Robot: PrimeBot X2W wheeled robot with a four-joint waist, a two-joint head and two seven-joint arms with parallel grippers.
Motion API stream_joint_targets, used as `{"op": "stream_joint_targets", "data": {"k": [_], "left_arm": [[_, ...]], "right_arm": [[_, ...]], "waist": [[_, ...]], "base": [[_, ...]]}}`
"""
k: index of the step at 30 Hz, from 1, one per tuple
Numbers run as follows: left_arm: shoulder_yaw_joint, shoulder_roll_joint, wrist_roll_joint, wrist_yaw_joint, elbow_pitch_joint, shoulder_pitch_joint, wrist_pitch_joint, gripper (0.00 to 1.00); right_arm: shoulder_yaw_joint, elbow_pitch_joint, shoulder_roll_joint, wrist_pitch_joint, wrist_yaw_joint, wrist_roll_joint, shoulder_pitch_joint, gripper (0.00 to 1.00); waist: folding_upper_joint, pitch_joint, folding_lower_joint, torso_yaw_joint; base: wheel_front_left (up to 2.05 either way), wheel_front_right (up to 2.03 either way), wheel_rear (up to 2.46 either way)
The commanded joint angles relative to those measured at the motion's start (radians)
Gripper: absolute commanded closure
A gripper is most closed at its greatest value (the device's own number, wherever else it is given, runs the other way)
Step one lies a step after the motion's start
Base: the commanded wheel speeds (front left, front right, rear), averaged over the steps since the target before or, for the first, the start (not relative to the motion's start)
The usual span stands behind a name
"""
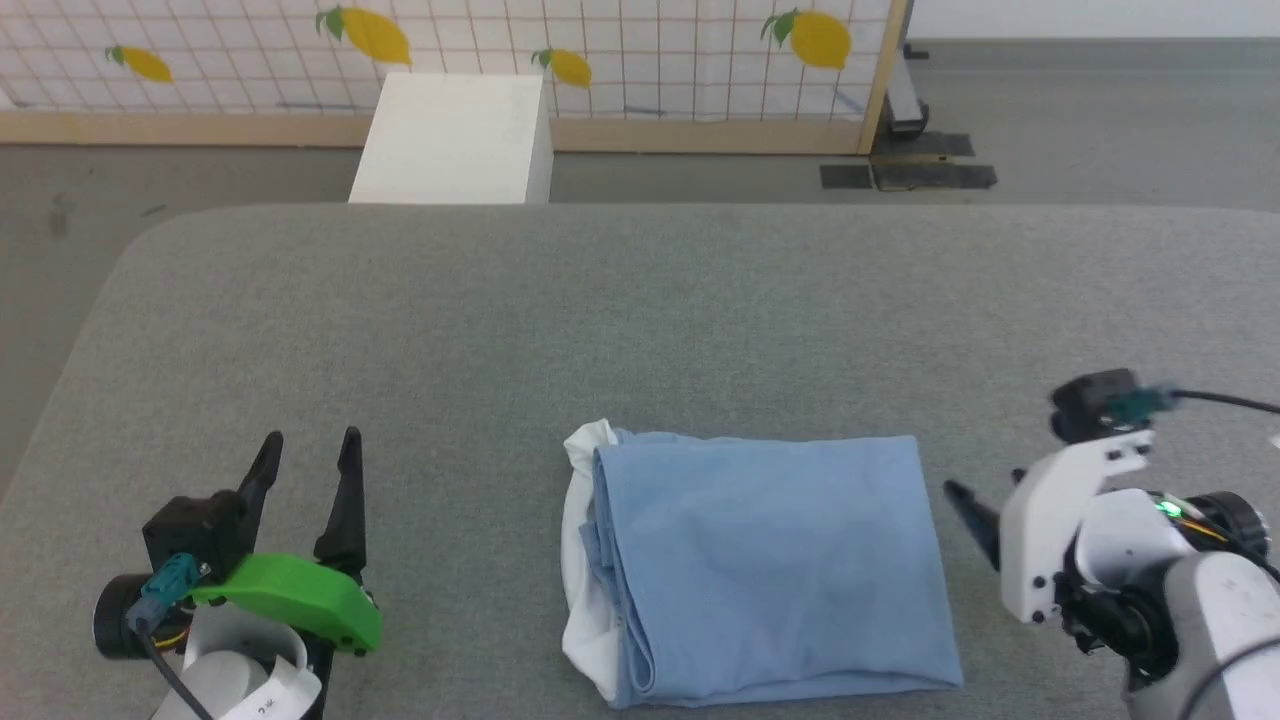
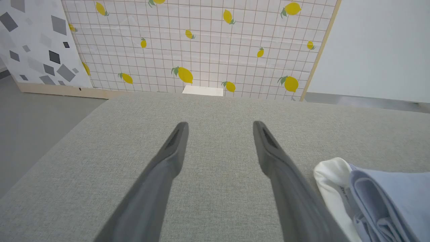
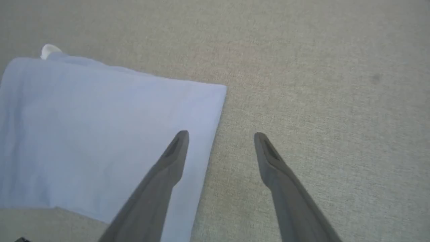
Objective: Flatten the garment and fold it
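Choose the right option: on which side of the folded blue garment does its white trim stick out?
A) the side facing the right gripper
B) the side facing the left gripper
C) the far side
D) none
B: the white trim bulges from the garment on the edge nearest the left gripper.

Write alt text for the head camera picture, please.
A light-blue garment lies folded into a rectangle on a grey table, white trim at its left edge. The left end effector and right end effector flank it, open, holding nothing.
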Motion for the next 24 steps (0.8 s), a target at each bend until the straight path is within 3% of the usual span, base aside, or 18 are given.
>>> {"op": "stream_joint_targets", "data": {"k": [1, 8, 22, 23, 24], "left_arm": [[-0.002, 0.006, 0.006, 0.002, -0.008, -0.025, 0.0, 0.0], [-0.02, -0.004, 0.018, -0.005, -0.017, -0.071, -0.001, 0.0], [-0.045, -0.026, 0.026, -0.021, 0.019, -0.11, -0.014, 0.0], [-0.046, -0.027, 0.026, -0.023, 0.022, -0.112, -0.015, 0.0], [-0.047, -0.028, 0.026, -0.024, 0.023, -0.112, -0.016, 0.0]], "right_arm": [[0.023, 0.008, -0.01, 0.045, -0.001, 0.007, -0.026, 0.0], [0.109, 0.087, -0.03, 0.17, -0.001, -0.011, -0.084, 0.0], [0.195, 0.251, -0.021, 0.183, -0.001, -0.008, -0.066, 0.0], [0.196, 0.256, -0.02, 0.185, -0.001, 0.003, -0.063, 0.51], [0.194, 0.258, -0.018, 0.185, -0.001, 0.013, -0.061, 0.61]], "waist": [[0.0, 0.033, 0.0, 0.026], [0.0, 0.098, 0.0, 0.077], [0.0, 0.125, 0.0, 0.108], [0.0, 0.124, 0.0, 0.109], [0.0, 0.123, 0.0, 0.109]], "base": [[0.0, 0.0, 0.0], [0.0, 0.0, 0.0], [0.0, 0.0, 0.0], [0.0, 0.0, 0.0], [0.0, 0.0, 0.0]]}}
